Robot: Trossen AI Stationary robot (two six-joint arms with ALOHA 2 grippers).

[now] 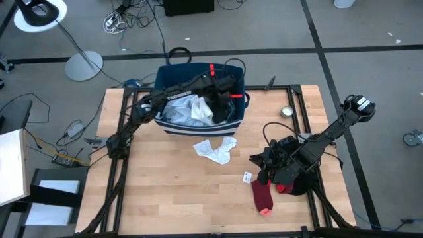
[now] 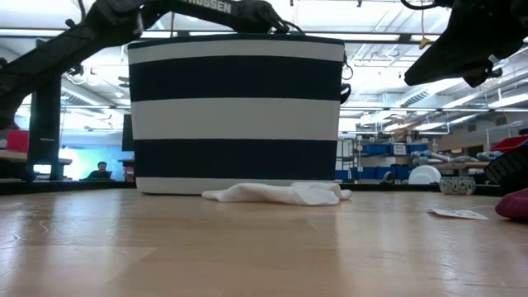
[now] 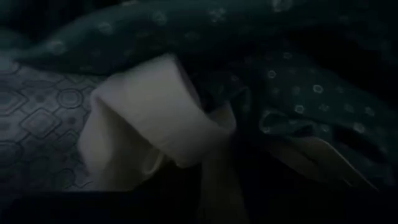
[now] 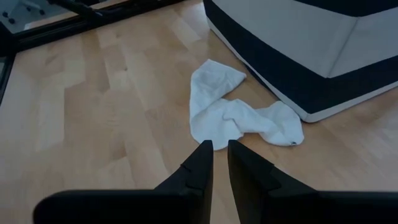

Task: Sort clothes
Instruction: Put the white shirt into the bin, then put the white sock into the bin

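The navy bin (image 1: pixel 173 127) with white stripes stands at the table's far middle. Light blue and white clothes (image 1: pixel 185 109) lie inside it. My left gripper (image 1: pixel 218 109) reaches down into the bin from above. Its wrist view shows a teal dotted piece (image 3: pixel 280 74), a white piece (image 3: pixel 149 118) and a grey patterned piece (image 3: pixel 37 118) close below. A white garment (image 1: pixel 215 151) lies flat on the table just in front of the bin. A dark red sock (image 1: pixel 262 196) lies near the front right. My right gripper (image 4: pixel 217 146) hovers right of the white garment with a narrow gap and nothing in it.
A small paper tag (image 1: pixel 247 177) lies beside the sock, and a round tin (image 1: pixel 287 112) stands right of the bin. A dark heap (image 1: pixel 297 184) sits under my right arm. Black frame rails (image 1: pixel 119 165) run along the table's left and right sides.
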